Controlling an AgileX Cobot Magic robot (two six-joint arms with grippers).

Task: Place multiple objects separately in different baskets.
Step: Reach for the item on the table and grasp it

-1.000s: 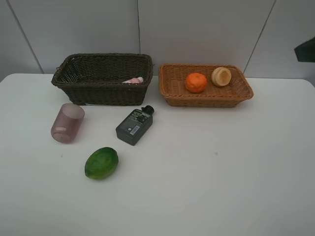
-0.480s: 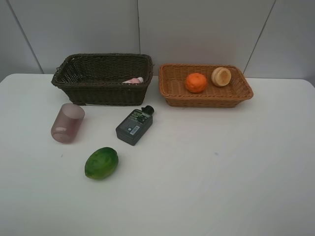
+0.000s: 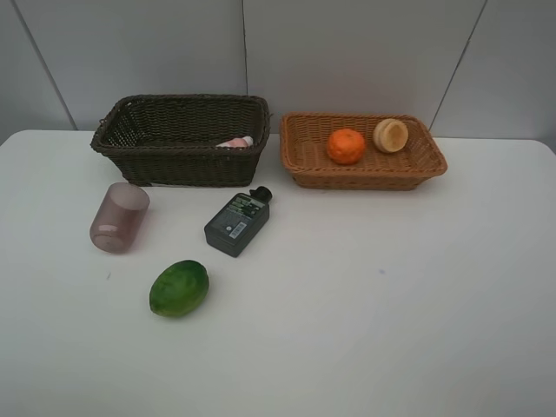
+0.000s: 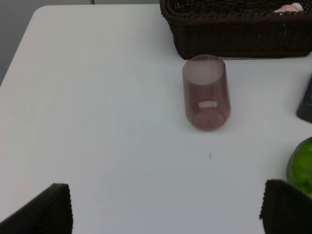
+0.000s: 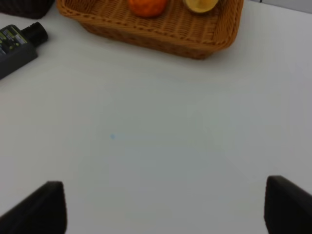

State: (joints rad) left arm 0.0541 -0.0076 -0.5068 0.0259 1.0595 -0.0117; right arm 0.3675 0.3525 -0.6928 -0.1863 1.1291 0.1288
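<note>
Left gripper [image 4: 168, 207] and right gripper [image 5: 165, 207] both gape empty; the purple cup [image 4: 205, 92], on its side just in front of the dark brown basket [image 4: 234, 36], may roll away if a closing jaw nudges it first.

Orange [image 3: 346, 146] in tan basket [image 3: 365, 179]; green fruit [image 3: 179, 288] outside.

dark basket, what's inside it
A pink bottle with a white cap shows over the near wall of the dark basket, at its right end in the high view. That wall hides the rest of the bottle and much of the floor.
</note>
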